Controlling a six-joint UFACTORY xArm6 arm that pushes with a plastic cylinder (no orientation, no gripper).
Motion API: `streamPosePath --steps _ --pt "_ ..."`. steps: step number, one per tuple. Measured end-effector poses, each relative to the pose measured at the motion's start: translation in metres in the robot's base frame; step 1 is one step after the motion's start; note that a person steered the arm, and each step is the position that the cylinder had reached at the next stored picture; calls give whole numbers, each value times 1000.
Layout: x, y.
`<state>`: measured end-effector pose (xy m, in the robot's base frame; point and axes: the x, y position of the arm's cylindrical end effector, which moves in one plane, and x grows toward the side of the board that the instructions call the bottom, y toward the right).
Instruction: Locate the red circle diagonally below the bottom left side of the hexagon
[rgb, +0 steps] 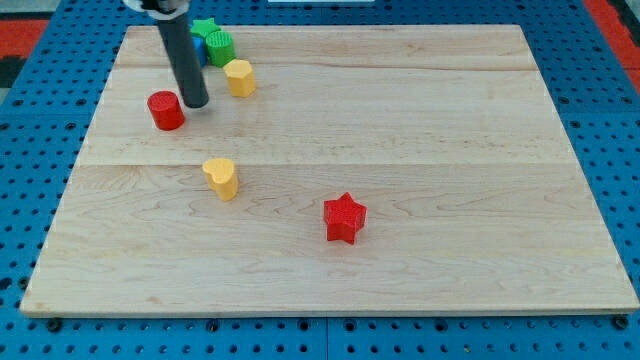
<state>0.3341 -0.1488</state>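
Note:
The red circle block (166, 110) sits near the board's upper left. The yellow hexagon block (239, 77) lies up and to the right of it. My tip (195, 104) rests on the board just right of the red circle, almost touching it, and down-left of the hexagon. The dark rod rises from the tip toward the view's top and partly hides a blue block (199, 50).
A green block (214, 41) sits at the board's top edge beside the blue block. A yellow heart-shaped block (222, 178) lies below the tip. A red star block (345, 218) sits lower, near the middle. The wooden board (450, 150) lies on a blue perforated table.

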Motion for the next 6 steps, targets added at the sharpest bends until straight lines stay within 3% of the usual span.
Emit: streamPosePath --steps 1,3,4,5,6 --pt "-35 -14" --pt "-7 -68" --pt "-15 -103" --pt "33 -122" --pt "46 -86"
